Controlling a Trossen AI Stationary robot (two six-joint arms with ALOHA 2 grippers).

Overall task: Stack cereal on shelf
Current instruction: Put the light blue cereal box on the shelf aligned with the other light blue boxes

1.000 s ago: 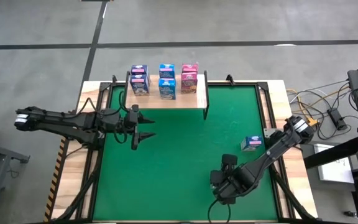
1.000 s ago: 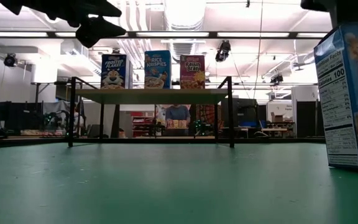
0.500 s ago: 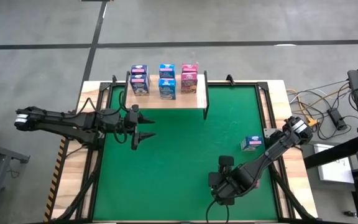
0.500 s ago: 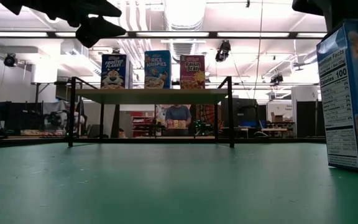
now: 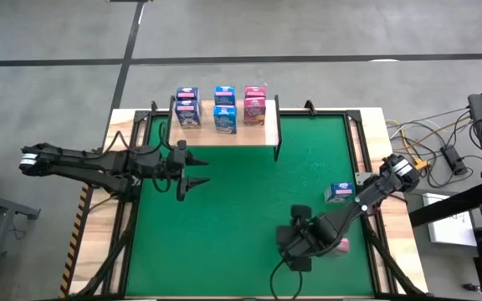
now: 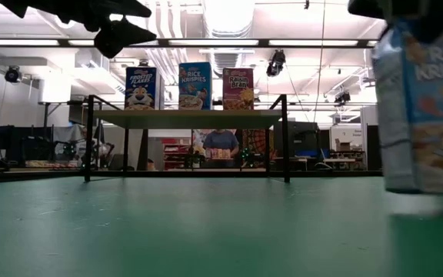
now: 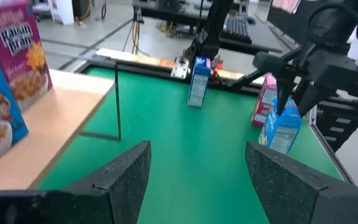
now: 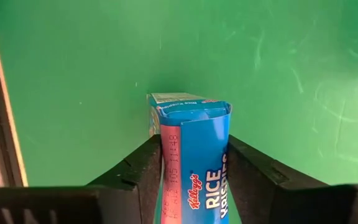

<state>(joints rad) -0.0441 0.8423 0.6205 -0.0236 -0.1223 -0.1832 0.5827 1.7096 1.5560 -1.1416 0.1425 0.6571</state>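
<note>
The shelf (image 5: 262,135) stands at the mat's far edge with blue, white-purple and pink cereal boxes (image 5: 224,109) on its top. My right gripper (image 5: 298,242) hangs over the mat's near right part, shut on a blue Rice Krispies box (image 8: 194,124) that the arm hides in the high view. One pink box (image 5: 339,245) lies on the mat beside it. Farther back a blue box (image 5: 339,193) stands upright. My left gripper (image 5: 199,170) hovers open over the mat's left part, near the shelf and holding nothing. My right gripper pinches the blue Rice Krispies box between its two fingers, one finger on each of two opposite sides (image 8: 169,149) near one end. The fingers come steeply from above. The box (image 6: 425,108) hangs slightly tilted below them, its bottom seemingly just off the mat.
A black frame and the wooden table rim (image 5: 392,242) border the green mat (image 5: 249,201). Cables and gear (image 5: 450,155) sit off the table's right side. The mat's middle between the arms carries nothing.
My right gripper has edged toward the table's left with the blue box, uncovering the pink box beside it. In the low view the box has risen a little from the mat and turned, so its front face shows instead of its nutrition panel.
</note>
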